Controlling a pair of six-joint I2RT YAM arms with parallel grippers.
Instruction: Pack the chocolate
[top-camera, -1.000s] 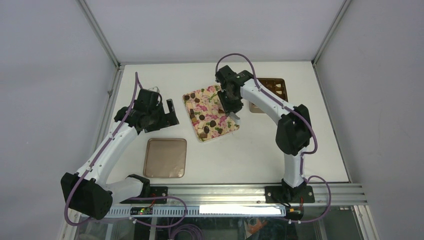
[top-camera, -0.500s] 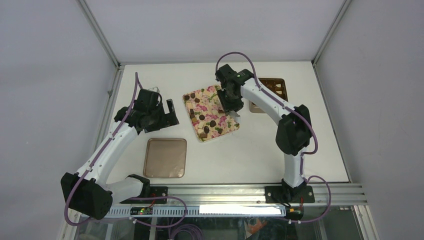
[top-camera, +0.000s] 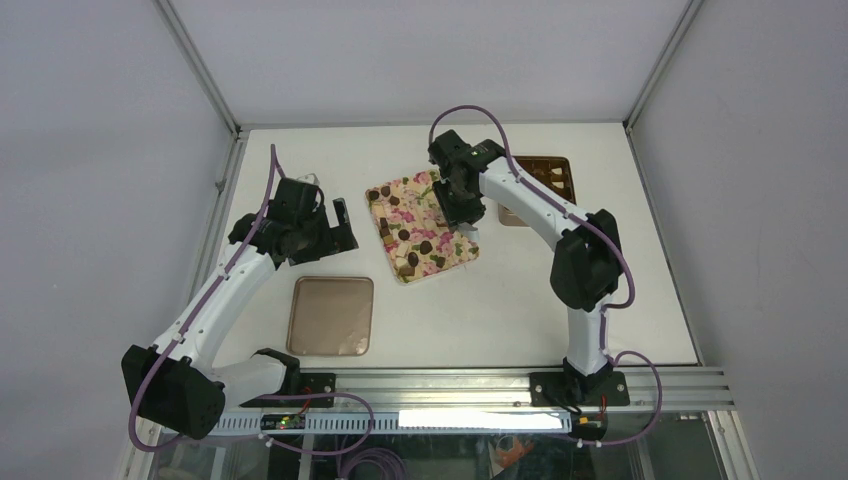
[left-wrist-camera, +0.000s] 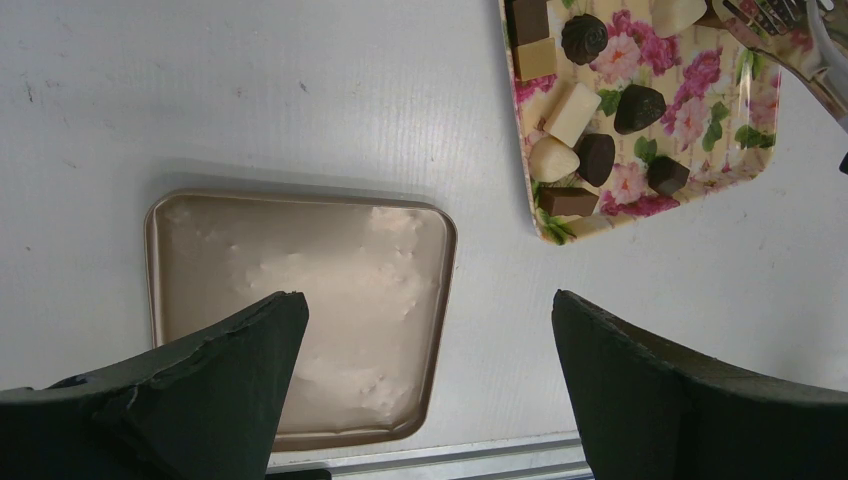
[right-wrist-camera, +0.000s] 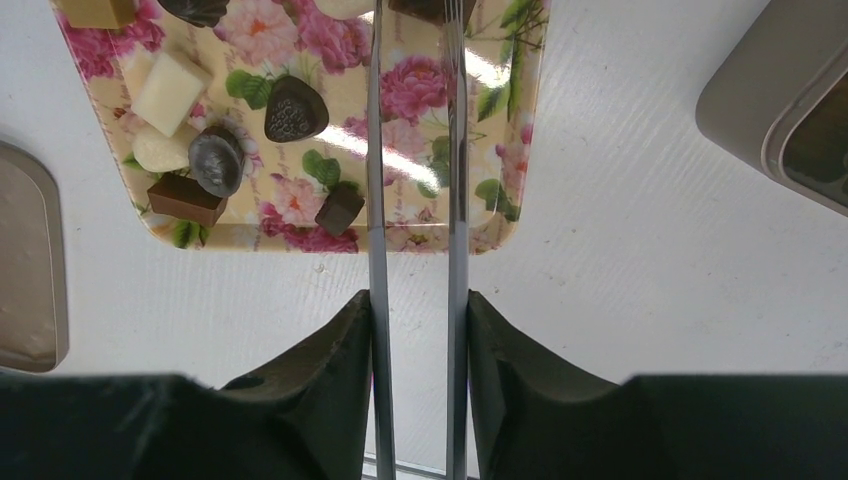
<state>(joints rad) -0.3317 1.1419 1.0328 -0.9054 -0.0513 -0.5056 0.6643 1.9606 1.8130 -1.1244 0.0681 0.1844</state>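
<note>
Right gripper (right-wrist-camera: 418, 310) pinching metal tongs (right-wrist-camera: 456, 150), tips at a chocolate (right-wrist-camera: 428, 8) ahead on floral tray (right-wrist-camera: 500, 150), left gripper (left-wrist-camera: 428, 312) spread wide above tan lid (left-wrist-camera: 250, 250)

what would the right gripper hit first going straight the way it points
Likely the floral tray: the tongs that the right gripper holds end at a brown chocolate there, though depth is unclear.

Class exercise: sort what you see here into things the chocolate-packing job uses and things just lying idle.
Used for the job: chocolate, floral tray holding it, tongs in the right gripper, compartment box.
Lying idle: tan lid, lying flat; open left gripper, holding nothing.
</note>
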